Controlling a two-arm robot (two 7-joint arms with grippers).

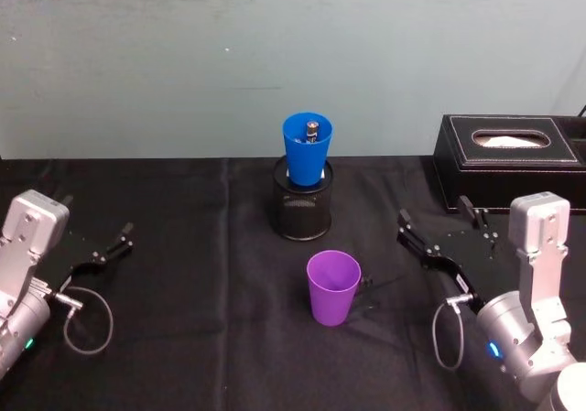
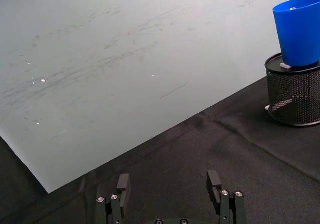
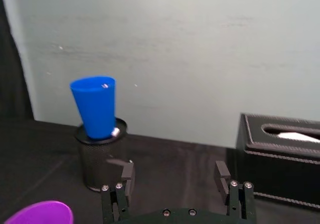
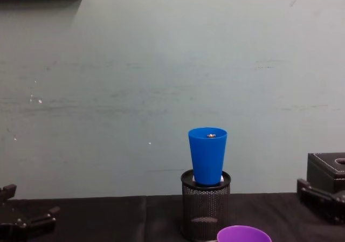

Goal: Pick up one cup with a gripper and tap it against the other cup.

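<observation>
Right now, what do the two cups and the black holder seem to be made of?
Purple cup: likely plastic, smooth, evenly coloured, faint sheen. Blue cup: apparently the same smooth plastic, soft highlights. Black holder: probably metal wire mesh, fine see-through grid with a solid rim.

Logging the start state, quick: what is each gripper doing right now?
Left gripper: open, holding nothing, low at the table's left.
Right gripper: open, holding nothing, at the right.
</observation>
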